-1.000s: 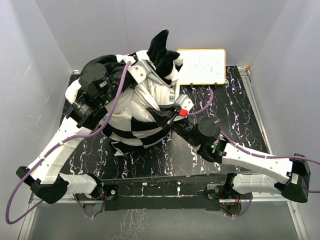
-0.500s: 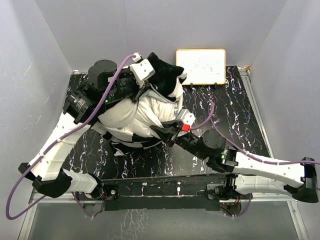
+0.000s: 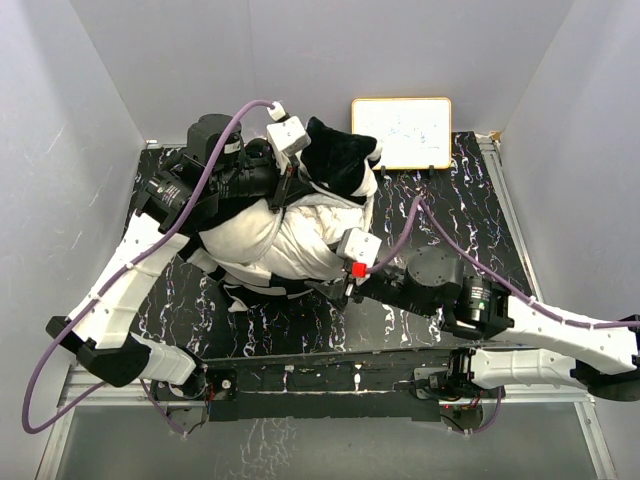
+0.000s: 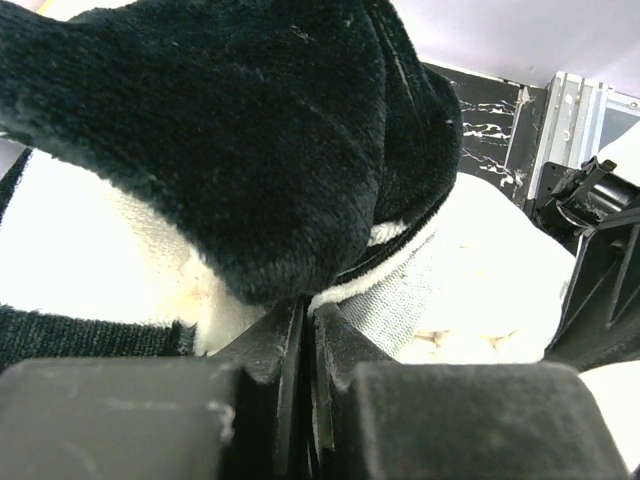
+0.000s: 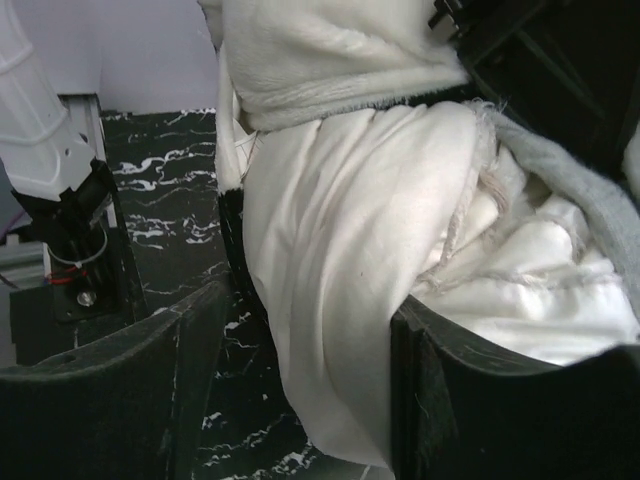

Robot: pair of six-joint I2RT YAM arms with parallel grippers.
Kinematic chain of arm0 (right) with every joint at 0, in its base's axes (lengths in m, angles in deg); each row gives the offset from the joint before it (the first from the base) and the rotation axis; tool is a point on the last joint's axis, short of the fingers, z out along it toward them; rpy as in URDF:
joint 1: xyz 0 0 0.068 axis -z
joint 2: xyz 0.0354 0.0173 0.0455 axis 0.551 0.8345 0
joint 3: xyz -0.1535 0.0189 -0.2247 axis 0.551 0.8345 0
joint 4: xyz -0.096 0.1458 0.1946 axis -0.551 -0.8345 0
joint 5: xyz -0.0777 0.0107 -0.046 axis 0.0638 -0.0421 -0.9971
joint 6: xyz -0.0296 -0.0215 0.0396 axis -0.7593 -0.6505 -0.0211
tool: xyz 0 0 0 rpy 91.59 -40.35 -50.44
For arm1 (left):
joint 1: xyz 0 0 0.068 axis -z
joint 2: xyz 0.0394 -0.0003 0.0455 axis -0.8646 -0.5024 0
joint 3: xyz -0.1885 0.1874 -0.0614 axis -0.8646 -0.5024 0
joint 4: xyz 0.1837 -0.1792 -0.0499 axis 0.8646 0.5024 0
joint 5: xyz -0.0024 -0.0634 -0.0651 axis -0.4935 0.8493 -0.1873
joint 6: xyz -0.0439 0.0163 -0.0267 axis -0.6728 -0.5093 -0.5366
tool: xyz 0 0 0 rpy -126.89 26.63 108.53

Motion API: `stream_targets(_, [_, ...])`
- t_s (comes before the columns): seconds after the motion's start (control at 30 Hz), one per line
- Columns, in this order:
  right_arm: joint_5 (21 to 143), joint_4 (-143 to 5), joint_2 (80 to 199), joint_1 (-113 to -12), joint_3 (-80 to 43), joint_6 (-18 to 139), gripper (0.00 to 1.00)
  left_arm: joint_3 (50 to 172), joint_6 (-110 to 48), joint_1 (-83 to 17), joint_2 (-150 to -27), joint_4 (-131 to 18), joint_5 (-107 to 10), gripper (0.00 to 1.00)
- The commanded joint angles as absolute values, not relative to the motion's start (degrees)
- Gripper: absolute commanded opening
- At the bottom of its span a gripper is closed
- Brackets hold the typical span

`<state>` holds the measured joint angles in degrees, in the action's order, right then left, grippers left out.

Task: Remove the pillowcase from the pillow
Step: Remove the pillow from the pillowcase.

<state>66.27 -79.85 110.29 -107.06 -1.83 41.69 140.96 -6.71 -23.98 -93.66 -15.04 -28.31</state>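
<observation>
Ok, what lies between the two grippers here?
The white body of the pillow fills that stretch, seen in the top view. The left gripper is shut on the pillowcase at the far end; the right gripper stands open at the near side.

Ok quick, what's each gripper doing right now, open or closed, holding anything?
Left gripper: closed, pinching the pillowcase.
Right gripper: open, with the pillow hanging loose between its jaws.

Top camera: high at the near edge, facing down over the whole table [image 3: 480, 210]. Wrist cameras: close against pillow [image 3: 255, 232] and pillowcase [image 4: 220, 130], both shared with the top view.
</observation>
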Motion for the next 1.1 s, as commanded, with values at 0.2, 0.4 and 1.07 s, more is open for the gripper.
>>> stream_targets(0.2, [69.82, -99.18, 118.74, -107.70, -20.63, 27.44, 0.65, 135.09, -7.56, -26.30, -97.90, -2.19, -29.22, 0.00])
stream_targets(0.4, [73.65, -103.03, 120.01, -107.09, -31.24, 26.75, 0.65, 135.27, -7.25, -26.34, -97.83, -2.35, -28.97, 0.00])
stream_targets(1.07, [76.29, -106.90, 129.27, -86.32, -32.63, 14.05, 0.76, 139.27, -5.50, -26.30, -97.69, 4.36, -24.90, 0.00])
